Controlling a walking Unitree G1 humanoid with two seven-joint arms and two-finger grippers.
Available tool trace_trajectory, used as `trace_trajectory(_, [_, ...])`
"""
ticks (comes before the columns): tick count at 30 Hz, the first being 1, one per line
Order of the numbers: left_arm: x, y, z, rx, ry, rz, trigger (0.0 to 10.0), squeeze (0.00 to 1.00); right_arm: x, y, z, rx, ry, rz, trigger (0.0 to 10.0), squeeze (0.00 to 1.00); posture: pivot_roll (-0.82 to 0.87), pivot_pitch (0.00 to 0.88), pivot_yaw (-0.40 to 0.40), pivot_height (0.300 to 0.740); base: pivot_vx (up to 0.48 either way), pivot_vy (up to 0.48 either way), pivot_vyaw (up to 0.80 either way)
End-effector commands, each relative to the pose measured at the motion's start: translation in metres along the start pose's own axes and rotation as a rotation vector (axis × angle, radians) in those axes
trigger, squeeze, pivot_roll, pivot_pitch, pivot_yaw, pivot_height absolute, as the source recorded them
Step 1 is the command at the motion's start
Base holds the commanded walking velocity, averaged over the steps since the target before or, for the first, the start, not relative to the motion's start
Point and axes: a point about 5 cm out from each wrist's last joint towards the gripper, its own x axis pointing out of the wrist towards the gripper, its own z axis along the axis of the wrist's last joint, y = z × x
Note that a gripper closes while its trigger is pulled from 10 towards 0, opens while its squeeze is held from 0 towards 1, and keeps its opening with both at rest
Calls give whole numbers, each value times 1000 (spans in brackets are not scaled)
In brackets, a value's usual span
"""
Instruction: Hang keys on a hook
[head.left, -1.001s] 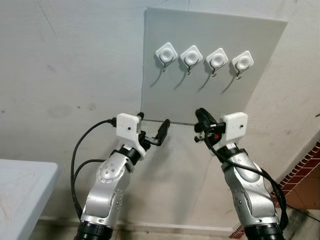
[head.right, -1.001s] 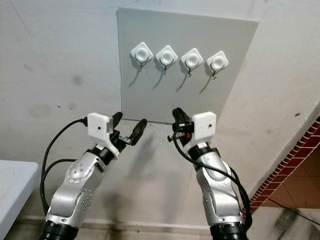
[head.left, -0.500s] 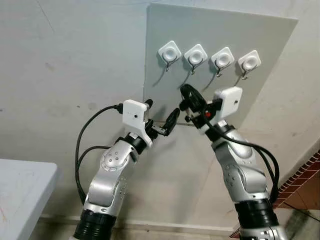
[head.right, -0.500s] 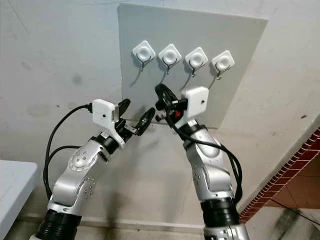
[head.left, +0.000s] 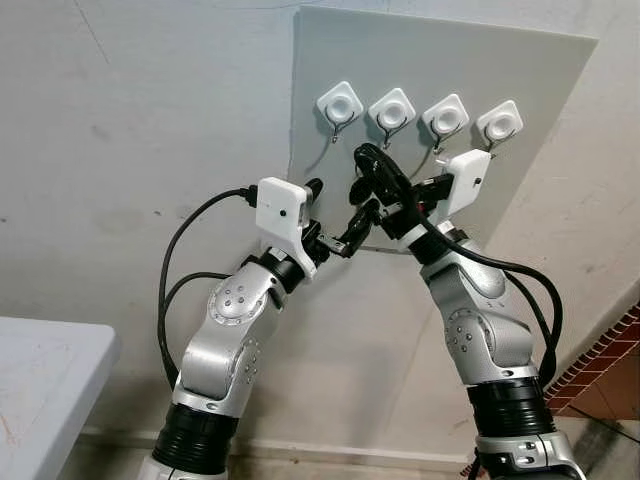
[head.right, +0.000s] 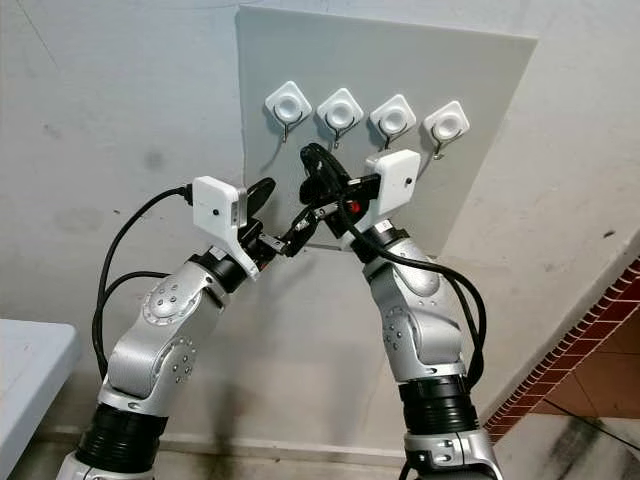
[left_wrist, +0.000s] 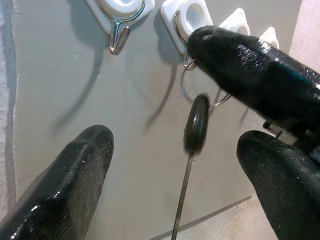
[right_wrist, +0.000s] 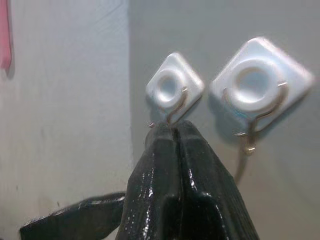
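Grey board (head.left: 520, 80) on the wall ahead of you carries four white hooks (head.left: 340, 104) in a row, and your right gripper (right_wrist: 172, 131) is up just below the two leftmost ones, jaws pressed shut on the thin wire ring of the keys (left_wrist: 196, 122). From your left wrist you can see that dark key head dangling off the ring beside the second hook, with your left gripper (head.left: 335, 215) hovering just under it, jaws spread wide and holding nothing.
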Motion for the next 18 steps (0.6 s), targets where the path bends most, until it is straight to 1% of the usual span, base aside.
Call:
trace_trajectory(1, [5,-8,11,11,-32,-43,10000,0,0,-6,9,-2,-35,-11,10000,0,50,0,-54,740,0,0,0])
trace_trajectory(9, [7,-15,11,-4,-29,-74,10000,0,-4,-14,16,16,-81,-56,10000,0,46,0,-50,740,0,0,0])
trace_trajectory(18, [9,-18,13,-9,-32,-94,10000,0,-1,-19,19,35,-102,-86,10000,0,43,0,-43,740,0,0,0])
